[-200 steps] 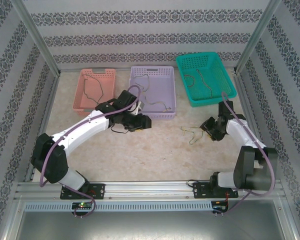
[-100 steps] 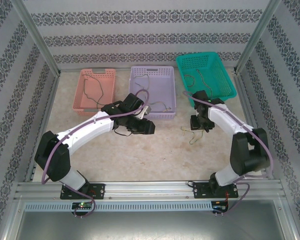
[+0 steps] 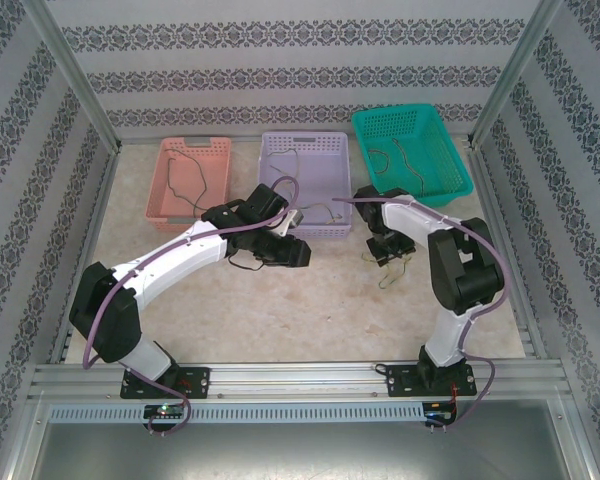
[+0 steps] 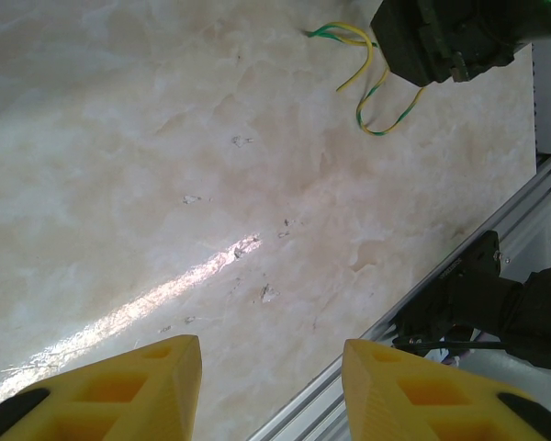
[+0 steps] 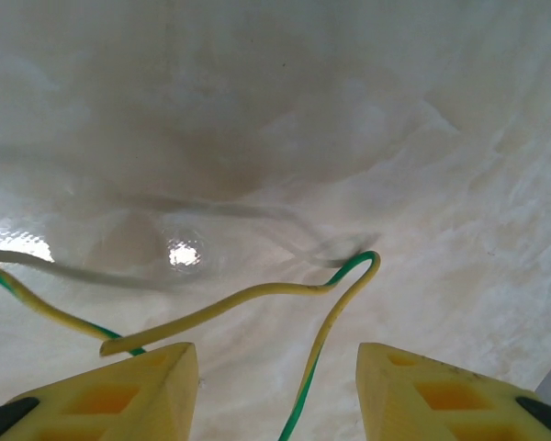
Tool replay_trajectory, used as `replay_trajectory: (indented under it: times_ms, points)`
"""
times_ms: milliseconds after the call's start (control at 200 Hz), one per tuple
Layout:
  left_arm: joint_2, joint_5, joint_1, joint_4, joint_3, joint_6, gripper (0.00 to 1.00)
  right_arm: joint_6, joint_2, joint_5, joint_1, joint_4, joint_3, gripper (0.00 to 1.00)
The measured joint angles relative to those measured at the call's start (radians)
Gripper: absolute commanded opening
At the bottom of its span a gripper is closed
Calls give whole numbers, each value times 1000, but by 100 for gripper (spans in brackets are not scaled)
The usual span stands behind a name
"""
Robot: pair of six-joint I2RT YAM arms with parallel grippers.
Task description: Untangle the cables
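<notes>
No writing, label or number can be read anywhere.

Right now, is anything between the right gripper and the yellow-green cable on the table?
Nothing visible. The yellow-green cable runs across bare table straight under the right gripper, between its open fingers.

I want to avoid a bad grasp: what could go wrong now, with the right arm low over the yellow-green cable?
1. Two strands of the cable run between the open right jaws. Closing here may pinch both and keep the loop folded.
2. The left arm is close to the lilac basket. A swing might push it.
</notes>
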Motion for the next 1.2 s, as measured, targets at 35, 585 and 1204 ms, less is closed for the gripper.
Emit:
replay_trajectory:
  times_ms: [35, 585, 1204]
  points:
    - [0, 0, 0, 0, 0, 0, 46, 0, 8, 0, 0, -1, 0, 49]
    - [0, 7, 0, 1, 0, -12, 45, 9, 132, -11, -20, 0, 83, 45]
    - [-18, 42, 0, 62, -44, -69, 47, 411, -338, -533, -367, 257, -353, 53]
